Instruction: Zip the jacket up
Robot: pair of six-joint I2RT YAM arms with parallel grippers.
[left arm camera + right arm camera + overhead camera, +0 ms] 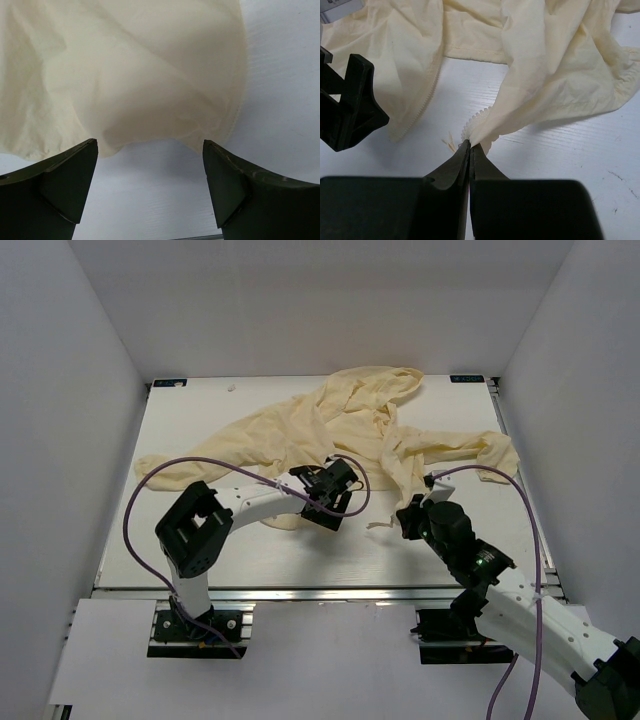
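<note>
The left gripper (150, 150) hangs wide open and empty, with the hem of the jacket (340, 425) just past its fingertips. The jacket lies crumpled across the far half of the white table (200, 540). The right gripper (470, 146) is pinched closed on its zipper edge, with a purple cable (527, 508) arching beside it.

Overhead camera looks down; close wrist cameras share jacket (345, 420).

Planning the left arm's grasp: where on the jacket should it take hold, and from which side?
Probably the jacket at the lower corner of its free zipper edge, coming low from the hem side: that hem lies on the table facing the open left gripper. The right gripper pinches the other edge.
</note>
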